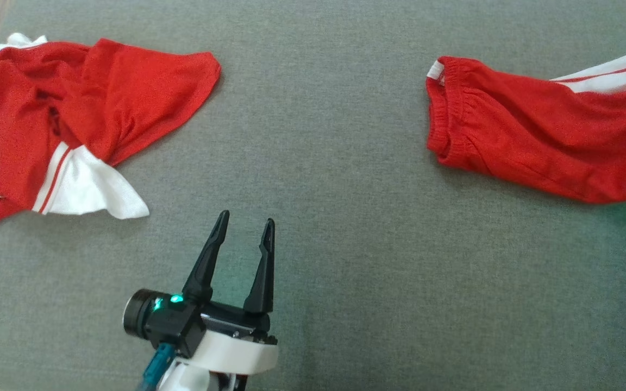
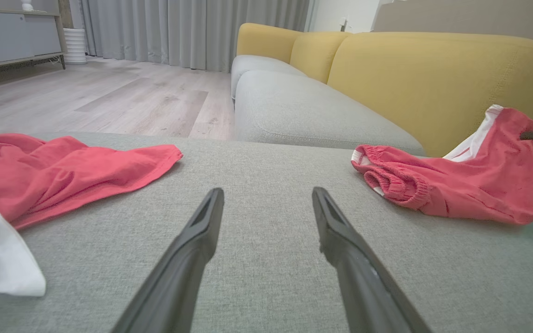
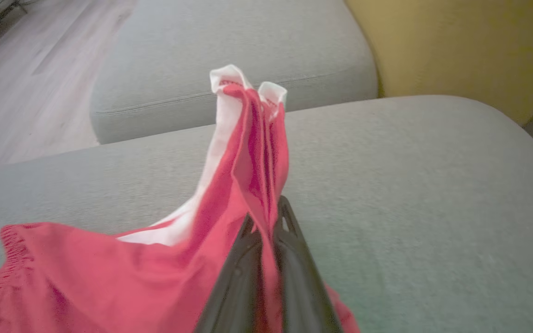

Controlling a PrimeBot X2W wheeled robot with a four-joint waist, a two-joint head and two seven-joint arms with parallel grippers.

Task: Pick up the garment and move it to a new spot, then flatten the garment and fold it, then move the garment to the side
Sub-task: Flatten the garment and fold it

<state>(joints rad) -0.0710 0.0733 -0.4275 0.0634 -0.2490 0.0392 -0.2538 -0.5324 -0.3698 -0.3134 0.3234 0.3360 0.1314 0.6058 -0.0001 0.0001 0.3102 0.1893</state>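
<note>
Head view looks down; wrist views skim low, sharing the grey cushion (image 1: 345, 217).

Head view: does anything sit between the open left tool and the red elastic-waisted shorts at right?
Nothing visible: bare grey fabric cushion separates the left tool from the red elastic-waisted shorts, which the right tool pinches.

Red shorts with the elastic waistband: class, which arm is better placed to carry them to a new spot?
Right: the right gripper is shut on the red shorts, while the left gripper stands open over bare cushion.
</note>
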